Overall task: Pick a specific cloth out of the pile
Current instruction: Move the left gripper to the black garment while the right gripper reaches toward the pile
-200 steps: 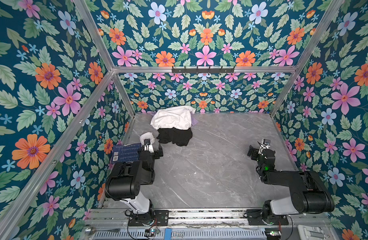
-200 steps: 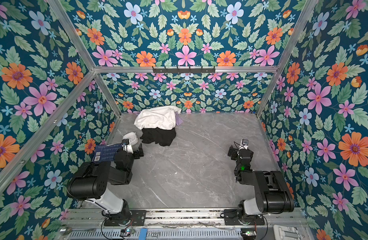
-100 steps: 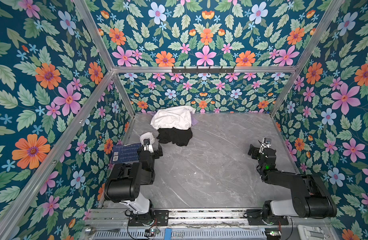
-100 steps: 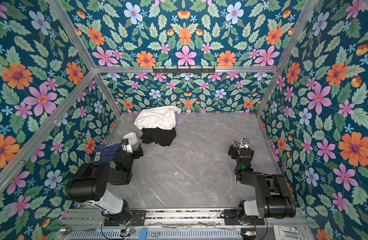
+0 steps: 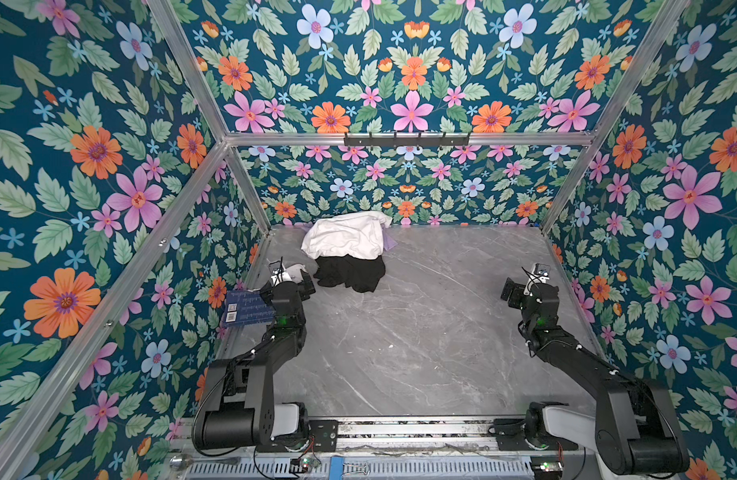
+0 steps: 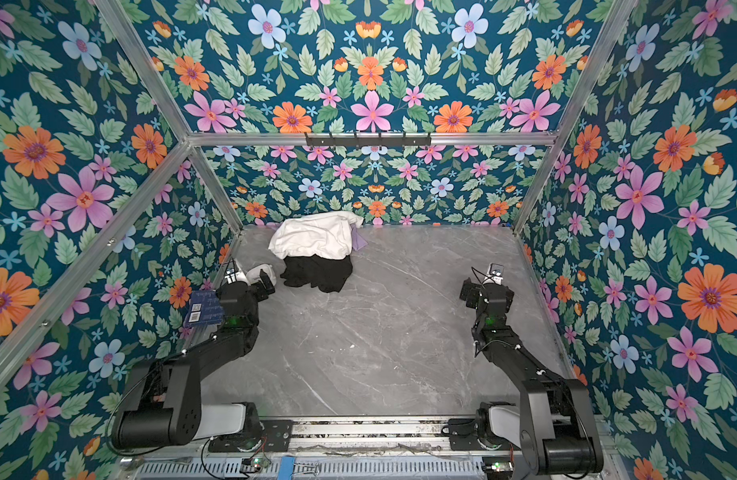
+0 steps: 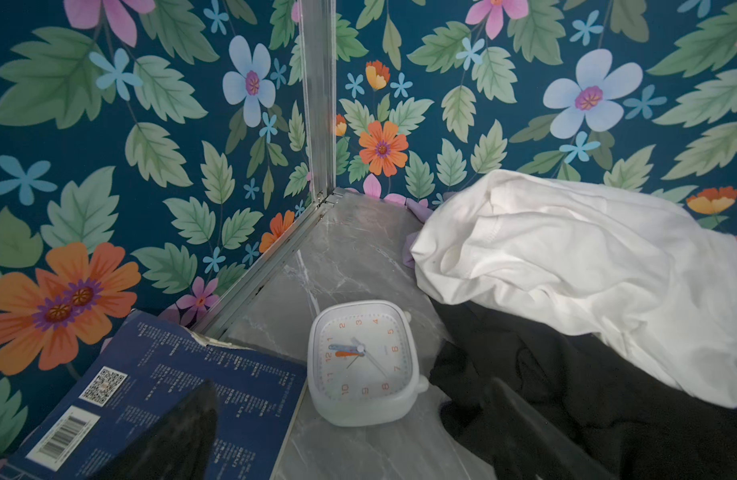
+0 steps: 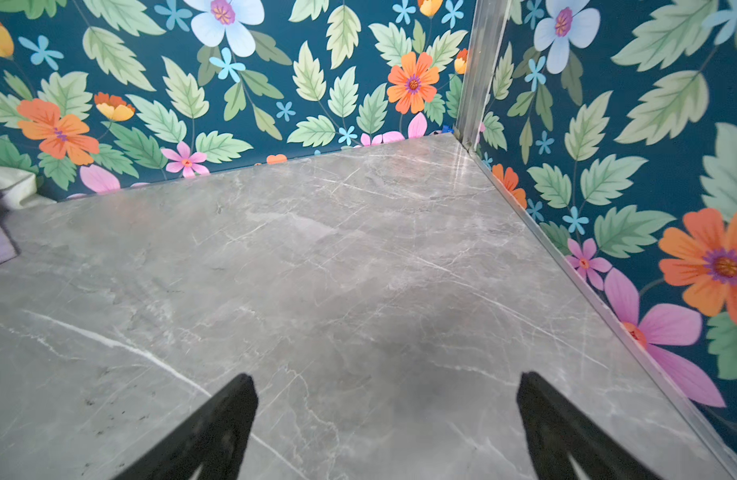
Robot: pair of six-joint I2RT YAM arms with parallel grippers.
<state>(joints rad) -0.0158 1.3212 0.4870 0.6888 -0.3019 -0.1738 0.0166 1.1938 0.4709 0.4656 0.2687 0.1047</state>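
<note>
a blue box (image 7: 150,386) is seen by the wall, under the outer finger of the left hand (image 5: 303,283). the left hand is spread wide and nothing is gripped in it. a white clock (image 7: 362,365) is found straight ahead of it, in line with the gap between its fingers and just beside the cloth (image 7: 566,395). the cloth, black and crumpled, is spread on the surface (image 5: 421,332) ahead of the left hand and toward its inner side, near it but apparently not touched. its far part is covered by the white garment (image 5: 344,237), and a corner of the lavender garment (image 5: 389,242) is shown beyond that, at the back of the pile (image 6: 317,249).

the approach to the cloth is judged to be the step in hand. the left hand would best be swung inward so the clock is cleared, then lowered onto the bare black edge nearest it. a thick fold should be pinched and drawn out slowly, so the white garment is not dragged along.

the right hand (image 8: 386,378) is spread wide and empty over bare surface, with the pile well off to its inner side.
</note>
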